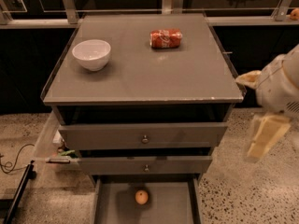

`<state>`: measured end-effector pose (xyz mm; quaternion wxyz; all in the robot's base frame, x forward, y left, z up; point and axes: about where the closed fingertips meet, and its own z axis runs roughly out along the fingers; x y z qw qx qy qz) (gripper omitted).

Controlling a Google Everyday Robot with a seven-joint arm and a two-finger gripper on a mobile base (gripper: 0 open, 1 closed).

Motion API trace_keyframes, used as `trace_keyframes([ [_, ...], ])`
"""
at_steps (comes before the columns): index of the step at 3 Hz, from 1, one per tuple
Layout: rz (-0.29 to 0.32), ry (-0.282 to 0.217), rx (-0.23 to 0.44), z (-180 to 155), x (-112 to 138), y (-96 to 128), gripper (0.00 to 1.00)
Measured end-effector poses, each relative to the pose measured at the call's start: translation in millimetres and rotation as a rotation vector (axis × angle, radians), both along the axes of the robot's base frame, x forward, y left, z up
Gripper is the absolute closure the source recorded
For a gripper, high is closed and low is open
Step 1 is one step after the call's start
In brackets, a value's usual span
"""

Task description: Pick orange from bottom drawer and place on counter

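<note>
Your hand (264, 135): pale cream block at right, beside counter (140, 78), low off its corner; fully open. Arm cut off by frame edge. Bottom drawer (168, 207) open, front cropped. Orange (141, 197), small, smooth, round, lies on drawer's flat grey floor. Glossy white bowl (91, 54) and dented red can (165, 38) on matte counter.

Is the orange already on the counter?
No, the orange lies in the bottom drawer; the claw hangs beside the counter, at picture right.
</note>
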<state>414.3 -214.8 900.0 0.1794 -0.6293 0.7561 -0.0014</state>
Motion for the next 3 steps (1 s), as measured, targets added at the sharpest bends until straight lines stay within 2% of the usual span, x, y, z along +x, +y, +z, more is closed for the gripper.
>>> trace_keyframes([
  [1, 0.036, -0.036, 0.112, -49, -9, 0, 0.0],
  [2, 0.036, -0.081, 0.22, -102, -2, 9, 0.0],
  [3, 0.036, -0.08, 0.221, -102, -2, 10, 0.0],
])
